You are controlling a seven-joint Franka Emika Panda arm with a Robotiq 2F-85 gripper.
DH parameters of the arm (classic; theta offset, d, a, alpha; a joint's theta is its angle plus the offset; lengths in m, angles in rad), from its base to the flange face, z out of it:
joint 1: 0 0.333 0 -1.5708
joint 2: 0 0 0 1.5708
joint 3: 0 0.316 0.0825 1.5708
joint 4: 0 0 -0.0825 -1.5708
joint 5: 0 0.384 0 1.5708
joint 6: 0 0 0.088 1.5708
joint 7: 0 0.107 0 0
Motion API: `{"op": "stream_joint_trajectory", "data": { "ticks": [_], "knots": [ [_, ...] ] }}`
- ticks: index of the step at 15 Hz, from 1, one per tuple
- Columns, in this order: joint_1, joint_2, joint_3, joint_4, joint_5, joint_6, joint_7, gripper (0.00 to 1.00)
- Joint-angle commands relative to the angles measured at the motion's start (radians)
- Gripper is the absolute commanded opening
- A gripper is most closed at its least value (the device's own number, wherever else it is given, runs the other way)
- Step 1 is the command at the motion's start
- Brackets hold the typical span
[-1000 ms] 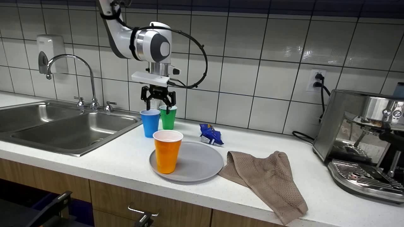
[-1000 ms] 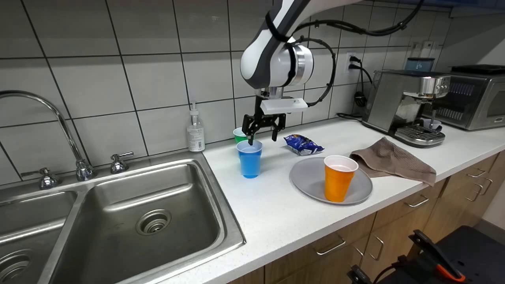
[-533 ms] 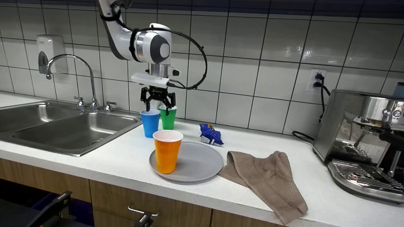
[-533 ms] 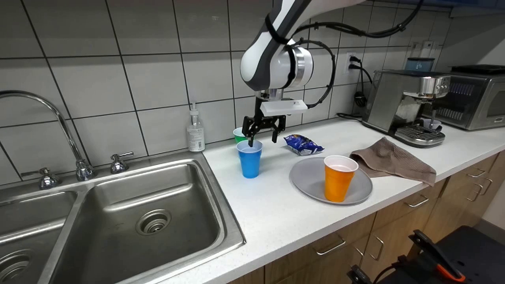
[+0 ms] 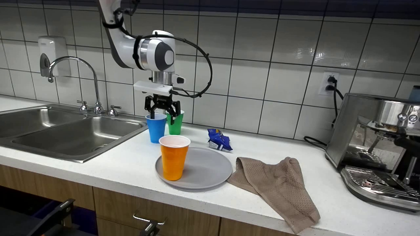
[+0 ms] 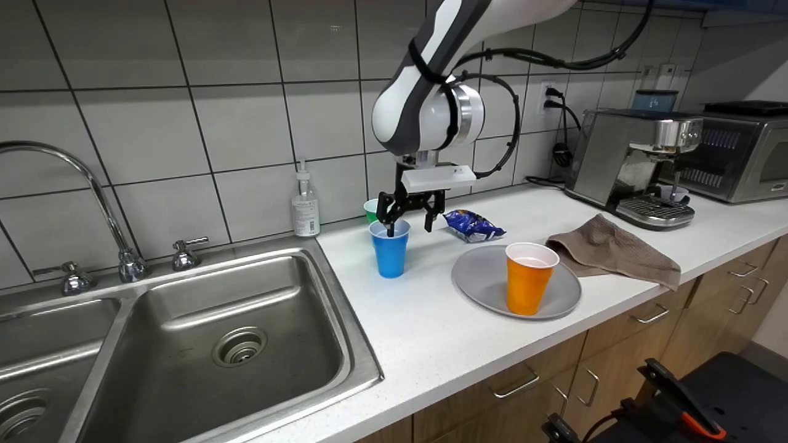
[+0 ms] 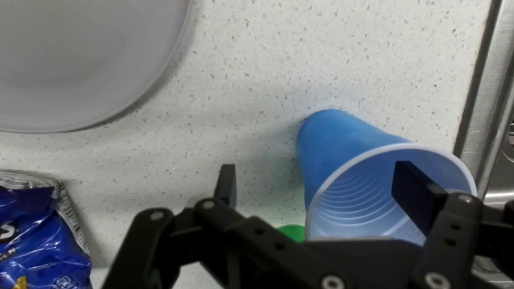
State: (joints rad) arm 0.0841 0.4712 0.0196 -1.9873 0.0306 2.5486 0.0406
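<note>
With the blue cup [image 6: 389, 255] as the hub of my clock in an exterior view, the curved tap [image 6: 100, 195] rose just above nine and the steel sink [image 6: 178, 369] lay at eight. A pump bottle [image 6: 305, 212] stood near ten, by the sink's back corner. The green cup [image 6: 371, 212] showed at eleven, farther back and partly hidden. The blue cup itself stood upright on the white counter [image 6: 425, 320], and my gripper [image 6: 409, 227] hung between one and two, close over its mouth and pointing down. My fingers were spread wide: in the wrist view one finger [image 7: 415, 184] was over or just inside that mouth (which of the two, I could not tell), while the other finger [image 7: 227, 184] was outside it, over the counter. A blue snack packet [image 6: 472, 226] lay between two and three. Between three and four was the grey plate [image 6: 480, 280], and on it, toward the plate's own half past five, the orange cup [image 6: 526, 283] stood upright. The brown cloth [image 6: 606, 252] lay crumpled at three, reaching the counter's edge. The silver coffee machine [image 6: 606, 154] stood between two and three, well beyond the packet, with a boxy appliance [image 6: 748, 154] behind it on the same bearing.
</note>
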Motion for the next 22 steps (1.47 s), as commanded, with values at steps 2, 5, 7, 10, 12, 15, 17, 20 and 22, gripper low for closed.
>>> {"op": "stream_joint_trajectory", "data": {
  "ticks": [2, 5, 7, 10, 12, 15, 17, 20, 22],
  "knots": [
    [0.015, 0.000, -0.017, 0.004, -0.026, 0.010, 0.058, 0.66],
    [0.014, 0.001, -0.021, 0.004, -0.026, 0.011, 0.068, 0.42],
    [0.015, 0.002, -0.023, 0.004, -0.027, 0.009, 0.074, 0.27],
    [0.016, 0.004, -0.025, 0.005, -0.028, 0.008, 0.080, 0.03],
    [0.015, 0.005, -0.025, 0.005, -0.027, 0.008, 0.081, 0.00],
    [0.018, 0.004, -0.026, 0.006, -0.028, 0.007, 0.085, 0.01],
    [0.017, 0.003, -0.025, 0.005, -0.026, 0.007, 0.087, 0.01],
    [0.011, -0.006, -0.021, 0.001, -0.014, 0.006, 0.086, 0.01],
    [0.008, -0.015, -0.019, -0.002, -0.008, 0.003, 0.091, 0.01]
  ]
}}
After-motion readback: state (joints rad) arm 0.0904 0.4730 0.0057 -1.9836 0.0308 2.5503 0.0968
